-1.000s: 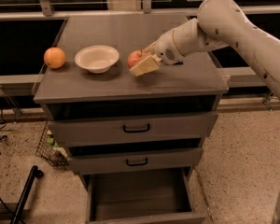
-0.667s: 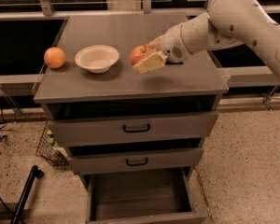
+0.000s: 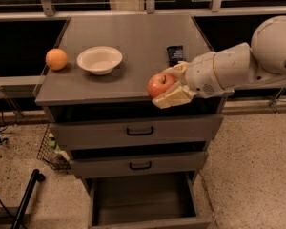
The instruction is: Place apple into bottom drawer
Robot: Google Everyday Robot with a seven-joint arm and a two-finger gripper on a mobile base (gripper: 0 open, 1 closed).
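Fingers (image 3: 175, 95) of my claw (image 3: 165, 88) are closed on the apple (image 3: 160, 83), 1 pale pad above and behind it and 1 beneath it toward the front, so the claw is holding the fruit between them. The apple is red with a yellowish patch, and from my view it sits right at the front edge of the grey counter (image 3: 133, 37), right of centre. I cannot tell whether it touches the surface or hangs just clear of it. The white arm (image 3: 229, 68) reaches in from the right at roughly counter height. On the counter behind the claw lies a small dark packet (image 3: 176, 55), apart from the apple. Further left stands a cream bowl (image 3: 99, 59), upright, and beyond it, near the left edge, an orange fruit (image 3: 56, 59); the 2 are close but not touching. Below the counter I see 2 shallow drawers, each with a black handle (image 3: 140, 131). Under those the bottom drawer (image 3: 143, 202) is pulled out toward me, its dark interior showing. It is well below the apple and a little to its left in my view. At the cabinet's left side, on the speckled floor, is a wire basket (image 3: 50, 149), and a black pole (image 3: 26, 199) leans across the lower left corner.
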